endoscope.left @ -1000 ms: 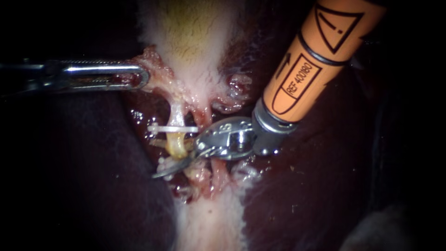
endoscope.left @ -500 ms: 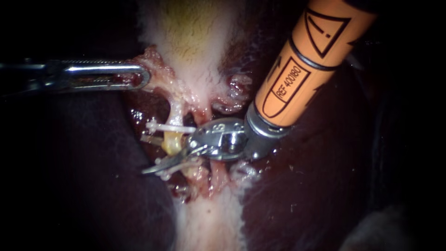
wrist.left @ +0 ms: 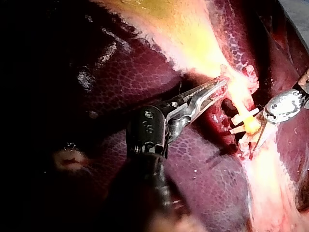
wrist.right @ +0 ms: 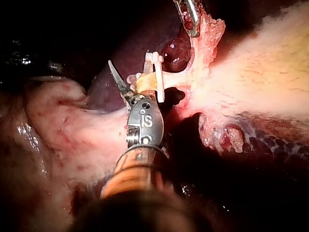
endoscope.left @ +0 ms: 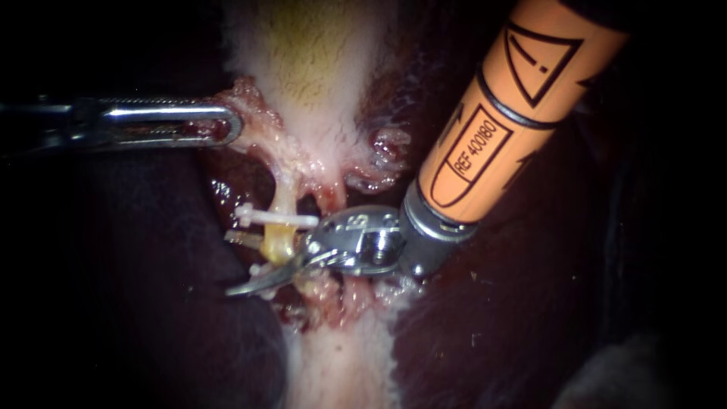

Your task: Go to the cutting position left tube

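Note:
The left tube is a short yellowish strand running down from the gallbladder's neck, with a white clip across it and a second clip end just below. My right instrument has an orange shaft and thin blades. Its blades are open, with the lower one passing in front of the tube below the white clip and the other mostly hidden behind it. In the right wrist view one blade stands beside the tube. My left instrument is shut on ragged tissue at the gallbladder's neck, holding it out to the left.
The pale gallbladder lies above and dark liver lies on both sides. A reddish strand runs right of the clipped tube, close to my right instrument's metal wrist. Frayed tissue sits under the blades.
My right instrument has slid its blades a little further left across the tube, below the clip. The left instrument has held still.

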`<state>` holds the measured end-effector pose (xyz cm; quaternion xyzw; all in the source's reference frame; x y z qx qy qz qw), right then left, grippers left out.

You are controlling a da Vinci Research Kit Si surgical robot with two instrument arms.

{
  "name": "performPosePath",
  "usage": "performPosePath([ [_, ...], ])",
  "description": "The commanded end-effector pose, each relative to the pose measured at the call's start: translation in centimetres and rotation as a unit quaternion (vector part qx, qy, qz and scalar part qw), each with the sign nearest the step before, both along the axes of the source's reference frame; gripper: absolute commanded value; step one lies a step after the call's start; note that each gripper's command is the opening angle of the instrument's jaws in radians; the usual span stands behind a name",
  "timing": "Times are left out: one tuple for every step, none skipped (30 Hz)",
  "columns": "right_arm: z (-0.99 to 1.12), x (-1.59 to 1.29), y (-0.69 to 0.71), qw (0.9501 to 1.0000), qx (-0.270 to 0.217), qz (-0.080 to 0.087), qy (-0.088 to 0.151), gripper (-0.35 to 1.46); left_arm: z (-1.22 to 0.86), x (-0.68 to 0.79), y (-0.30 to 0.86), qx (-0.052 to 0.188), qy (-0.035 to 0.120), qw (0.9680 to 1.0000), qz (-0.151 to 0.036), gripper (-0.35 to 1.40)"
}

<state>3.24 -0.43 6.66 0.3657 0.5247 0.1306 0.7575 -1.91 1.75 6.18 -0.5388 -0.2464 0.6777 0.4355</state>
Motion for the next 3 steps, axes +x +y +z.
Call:
performPosePath([
  [0.01,0.0,0.0,1.0,0.0,0.0,0.0,1.37,0.0,0.0,0.0,0.0,0.0,1.0,0.0,-0.35],
  [0.01,0.0,0.0,1.0,0.0,0.0,0.0,1.37,0.0,0.0,0.0,0.0,0.0,1.0,0.0,-0.35],
  [0.01,0.0,0.0,1.0,0.0,0.0,0.0,1.37,0.0,0.0,0.0,0.0,0.0,1.0,0.0,-0.35],
])
